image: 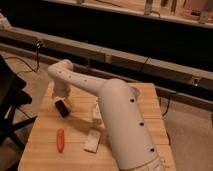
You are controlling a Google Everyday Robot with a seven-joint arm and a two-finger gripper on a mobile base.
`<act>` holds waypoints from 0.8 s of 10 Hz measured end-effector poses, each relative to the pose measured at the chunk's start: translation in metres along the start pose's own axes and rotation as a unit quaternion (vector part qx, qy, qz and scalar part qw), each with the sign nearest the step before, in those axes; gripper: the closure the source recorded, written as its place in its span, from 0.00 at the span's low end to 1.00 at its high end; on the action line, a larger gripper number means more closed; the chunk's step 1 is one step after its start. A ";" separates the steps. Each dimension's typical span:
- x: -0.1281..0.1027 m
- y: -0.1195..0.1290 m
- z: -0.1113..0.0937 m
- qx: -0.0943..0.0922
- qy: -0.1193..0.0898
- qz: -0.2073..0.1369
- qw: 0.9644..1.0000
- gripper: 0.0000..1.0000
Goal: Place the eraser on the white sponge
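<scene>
The eraser [62,108], a small black block, lies on the wooden table [45,155] at its left side. My gripper [61,97] hangs at the end of the white arm directly above the eraser, at or just over its top. The white sponge [92,141], a flat off-white pad, lies lower down near the table's middle, to the right of and nearer than the eraser. Nothing lies on it.
An orange carrot-shaped object [60,140] lies left of the sponge. A small clear bottle [96,111] stands beside the arm's thick link [125,130], partly hidden by it. A dark chair [10,107] stands at the left edge. A dark bench with cables runs behind.
</scene>
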 end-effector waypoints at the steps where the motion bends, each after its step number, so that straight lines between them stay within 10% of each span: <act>1: -0.003 -0.001 0.003 -0.003 0.000 -0.019 1.000 0.20; 8: -0.012 0.000 0.025 -0.026 -0.009 -0.048 0.998 0.20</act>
